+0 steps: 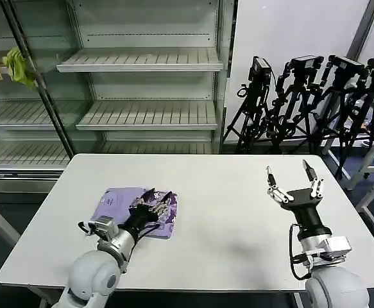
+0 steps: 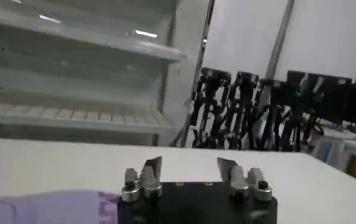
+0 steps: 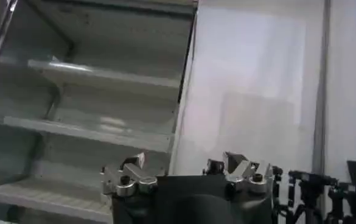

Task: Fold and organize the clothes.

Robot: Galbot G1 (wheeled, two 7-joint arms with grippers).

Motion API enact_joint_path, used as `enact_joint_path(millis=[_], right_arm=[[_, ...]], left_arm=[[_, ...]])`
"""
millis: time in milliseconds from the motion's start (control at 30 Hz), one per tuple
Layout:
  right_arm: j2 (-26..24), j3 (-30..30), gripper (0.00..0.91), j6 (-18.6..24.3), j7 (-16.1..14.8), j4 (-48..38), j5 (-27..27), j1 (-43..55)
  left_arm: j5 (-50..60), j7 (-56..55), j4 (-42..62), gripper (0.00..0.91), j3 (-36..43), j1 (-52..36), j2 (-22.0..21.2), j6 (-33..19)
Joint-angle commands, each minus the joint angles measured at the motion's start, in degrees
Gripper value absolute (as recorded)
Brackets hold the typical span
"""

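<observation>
Lavender soft-fabric T-shirt point(image 1: 130, 206), folded, lower left on white table point(image 1: 238, 212) | judged light, limp; edge grasp advised | left gripper point(image 1: 162, 200) over it, fingers apart | right gripper point(image 1: 293, 178) lower right, fingers apart

Folded lavender T-shirt point(image 1: 126, 204) lies on table's left.

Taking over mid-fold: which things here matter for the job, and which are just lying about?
Job:
- folded lavender soft-fabric T-shirt on the white table
- left gripper, open, over the shirt
- right gripper, open, held above the table

Lying about:
- yellow-green cloth on the shelf
- black tripods
</observation>
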Motion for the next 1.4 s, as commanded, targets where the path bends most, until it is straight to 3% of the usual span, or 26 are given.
enact_joint_path(millis=[33, 167, 300, 367, 767, 1033, 1400], right_arm=[[2.09, -11.4, 0.907, -4.4, 3.09, -4.99, 3.69, 3.12], [2.7, -20.09, 0.907, -8.85, 8.05, -7.03, 10.15, 5.96], [2.7, -24.48, 0.907, -13.29, 11.01, -7.94, 15.99, 7.88], [2.19, -28.18, 0.907, -17.53, 13.0, -8.1, 21.32, 9.45], [-1.13, -39.74, 0.907, -21.81, 16.8, -11.86, 24.83, 14.95], [0.31, -41.17, 0.907, -22.24, 17.55, -15.01, 26.27, 17.47], [6.58, -40.28, 0.907, -22.57, 18.78, -23.13, 28.3, 21.08]], left_arm=[[-0.71, -0.14, -6.87, 0.907, -8.25, 1.84, 2.73, -0.71], [1.37, 0.04, -9.08, 0.907, -11.69, 4.59, 2.76, -0.85], [3.56, 0.06, -10.5, 0.907, -12.4, 6.41, 1.16, -0.98], [4.57, 0.08, -10.95, 0.907, -12.54, 7.45, 0.6, -1.08], [7.31, 0.14, -11.65, 0.907, -14.11, 11.05, -1.67, -2.11], [8.3, 0.37, -11.52, 0.907, -14.68, 12.31, -2.04, -2.73], [8.78, 0.51, -11.02, 0.907, -15.38, 13.21, -2.17, -3.63]])
